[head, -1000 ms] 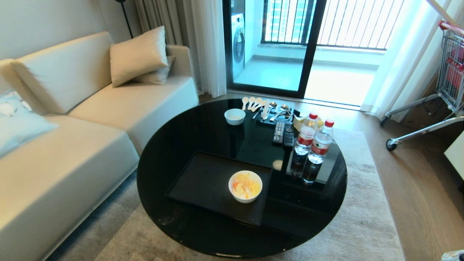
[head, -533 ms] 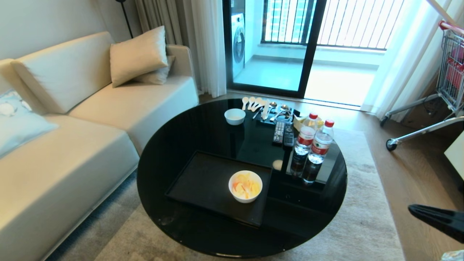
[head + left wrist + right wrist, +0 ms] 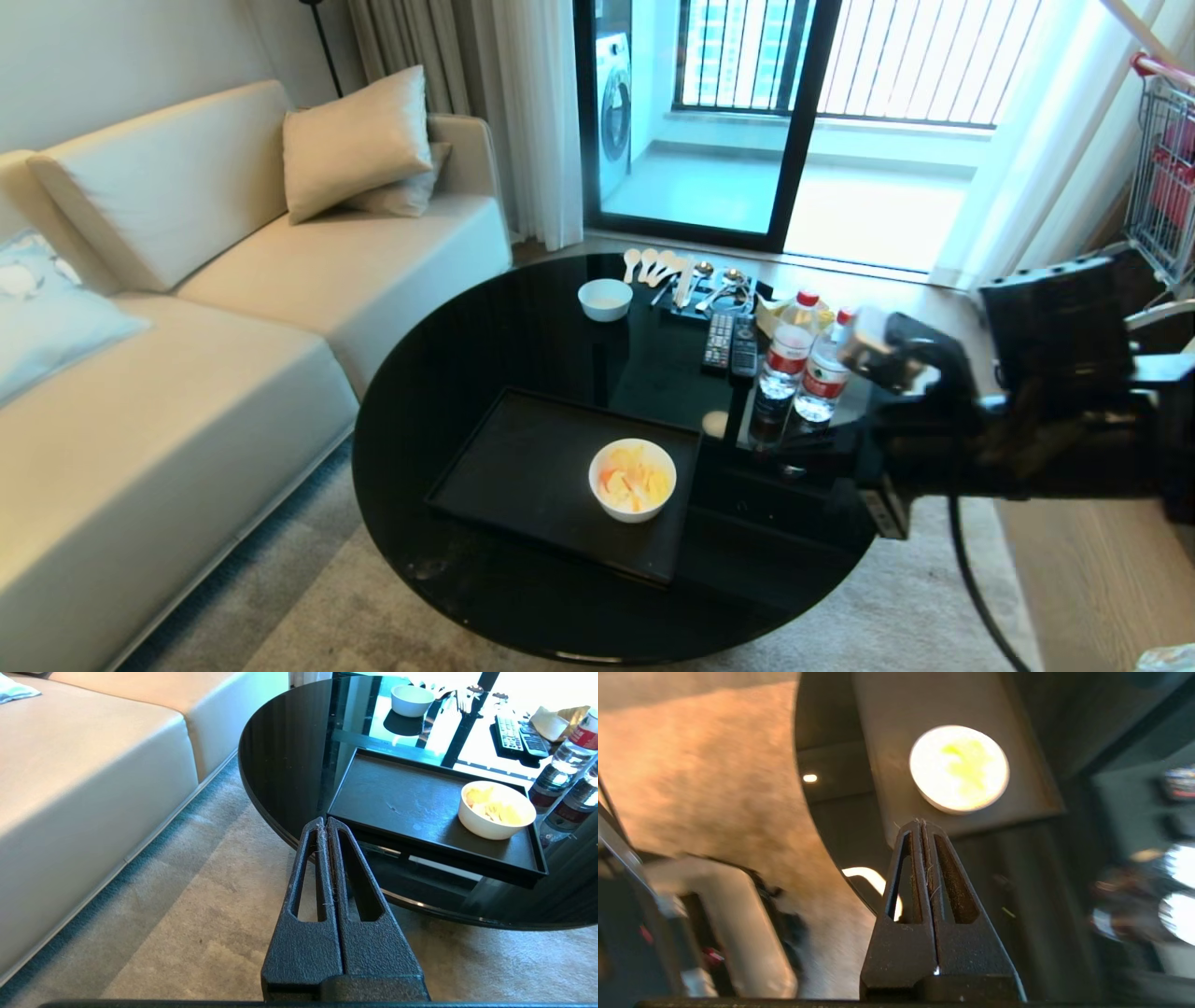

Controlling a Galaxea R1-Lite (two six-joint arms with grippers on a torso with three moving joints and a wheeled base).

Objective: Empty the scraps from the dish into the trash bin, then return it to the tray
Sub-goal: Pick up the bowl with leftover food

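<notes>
The dish [image 3: 632,480], a plain white bowl, stands at the right end of the black tray [image 3: 523,467] on the round table. Orange and pale yellow scraps [image 3: 635,483] lie inside it. My right arm [image 3: 1055,392] hangs over the table's right edge. My right gripper [image 3: 920,822] is shut and empty, pointing at the dish [image 3: 959,768] from a short way off. My left gripper [image 3: 325,820] is shut and empty too, parked low over the carpet at the table's near edge, with the tray [image 3: 411,798] and dish [image 3: 496,809] beyond it. The trash bin is out of view.
Two water bottles [image 3: 794,359] stand close beside my right arm, with remotes [image 3: 731,345] behind them. A smaller white bowl [image 3: 605,300] and spoons [image 3: 653,266] sit at the table's far side. A sofa [image 3: 187,373] lies to the left, a shopping cart [image 3: 1158,168] far right.
My right arm has swung in from out of view at the lower right to over the table's right edge. The dish, tray and left gripper have not moved.
</notes>
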